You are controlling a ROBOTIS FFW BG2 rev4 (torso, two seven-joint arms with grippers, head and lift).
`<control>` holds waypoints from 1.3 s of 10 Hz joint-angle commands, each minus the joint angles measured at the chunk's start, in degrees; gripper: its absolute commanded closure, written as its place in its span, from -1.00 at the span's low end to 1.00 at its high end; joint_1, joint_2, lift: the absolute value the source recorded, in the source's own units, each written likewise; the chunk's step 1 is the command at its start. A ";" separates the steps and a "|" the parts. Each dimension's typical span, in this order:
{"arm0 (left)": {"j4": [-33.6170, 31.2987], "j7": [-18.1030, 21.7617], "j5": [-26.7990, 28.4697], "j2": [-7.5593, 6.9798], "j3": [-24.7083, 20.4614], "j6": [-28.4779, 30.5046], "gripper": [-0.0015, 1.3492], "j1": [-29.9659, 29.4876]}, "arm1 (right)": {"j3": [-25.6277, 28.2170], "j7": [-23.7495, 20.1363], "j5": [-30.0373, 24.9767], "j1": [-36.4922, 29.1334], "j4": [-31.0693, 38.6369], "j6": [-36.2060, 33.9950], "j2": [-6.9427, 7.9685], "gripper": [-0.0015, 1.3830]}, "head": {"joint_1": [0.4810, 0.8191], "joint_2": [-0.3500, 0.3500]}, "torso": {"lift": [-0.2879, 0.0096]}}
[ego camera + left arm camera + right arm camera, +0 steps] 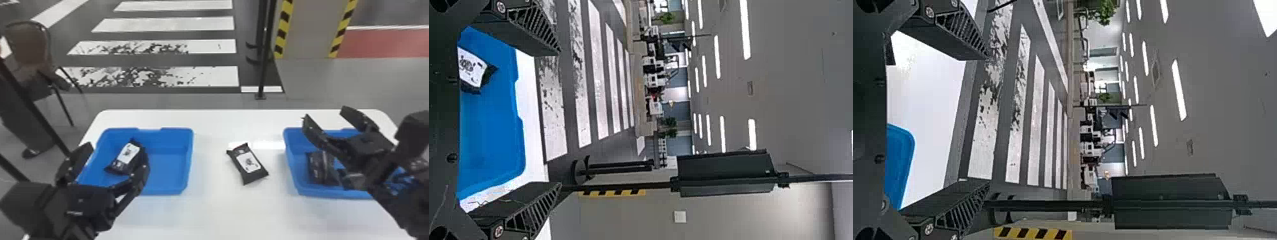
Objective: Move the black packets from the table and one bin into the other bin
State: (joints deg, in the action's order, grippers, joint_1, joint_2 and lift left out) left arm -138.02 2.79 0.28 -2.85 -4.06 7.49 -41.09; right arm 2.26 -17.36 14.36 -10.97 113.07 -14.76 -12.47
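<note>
My left gripper (113, 159) stands open above the left blue bin (170, 170), where a black packet with a white label (127, 154) lies. In the left wrist view the same gripper (556, 120) has its fingers wide apart, with the packet (471, 67) beyond them in the bin (491, 145). Another black packet (248, 162) rests label up on the white table between the bins. Over the right blue bin (292, 169) my right gripper (328, 119) is open and empty; it is also in the right wrist view (985, 120). Dark packets (320, 167) lie in that bin, partly hidden by the right arm.
The white table (220, 207) carries both bins, one at each side. Behind it stands a thin black post (263, 70), with a yellow-and-black striped column (309, 28) farther back. A chair (28, 57) is on the floor at the far left.
</note>
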 commanded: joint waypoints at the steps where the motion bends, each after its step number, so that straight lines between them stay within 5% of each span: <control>1: 0.00 0.02 -0.85 -0.67 1.32 0.38 -0.85 0.45 | -2.95 -0.49 -0.42 4.93 -4.44 -1.13 -0.54 -0.82 | 0.27 0.13 | 0.20; 4: 0.00 0.02 -0.85 -0.75 1.43 0.66 -0.85 0.45 | -11.86 -2.16 -0.76 12.38 -10.63 -7.74 -2.21 -0.86 | 0.27 0.21 | 0.20; 7: 0.56 0.37 -0.85 -0.84 1.66 1.08 -0.85 1.02 | -18.03 -2.33 -0.87 17.73 -15.13 -14.35 -2.91 -0.87 | 0.27 0.42 | 0.20; 13: 1.40 1.42 -0.85 -0.93 1.89 2.07 -0.85 1.86 | -27.52 -2.07 -0.65 26.17 -26.66 -22.08 -3.61 -0.87 | 0.27 0.53 | 0.20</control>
State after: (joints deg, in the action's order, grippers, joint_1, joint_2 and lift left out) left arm -136.74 4.18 -0.57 -3.78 -2.17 9.56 -39.40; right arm -24.63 -19.41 13.68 14.57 87.52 -36.38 -16.02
